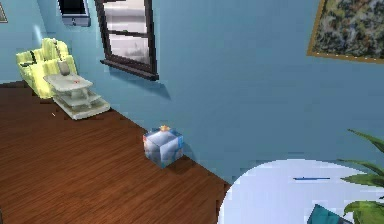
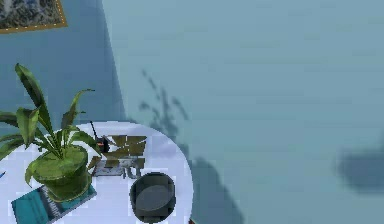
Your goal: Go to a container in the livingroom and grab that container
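Note:
A dark round container (image 2: pixel 152 195), like a pot with a grey inside, stands on a white round table (image 2: pixel 110 205) near its edge toward the blue wall. Beside it grows a leafy plant in a green pot (image 2: pixel 60 172), which rests on a teal book (image 2: pixel 35 207). A small tan and dark boxy item (image 2: pixel 126 156) lies behind the container. In the forward view the same table (image 1: pixel 290 190) fills the bottom right corner, with plant leaves (image 1: pixel 366 165) over it.
A pale translucent box (image 1: pixel 163 146) sits on the wooden floor by the blue wall. Farther off stand a yellow-green armchair (image 1: pixel 44 64) and a white stepped side table (image 1: pixel 80 96) under a dark-framed window (image 1: pixel 127 36). A framed painting (image 1: pixel 350 30) hangs on the wall.

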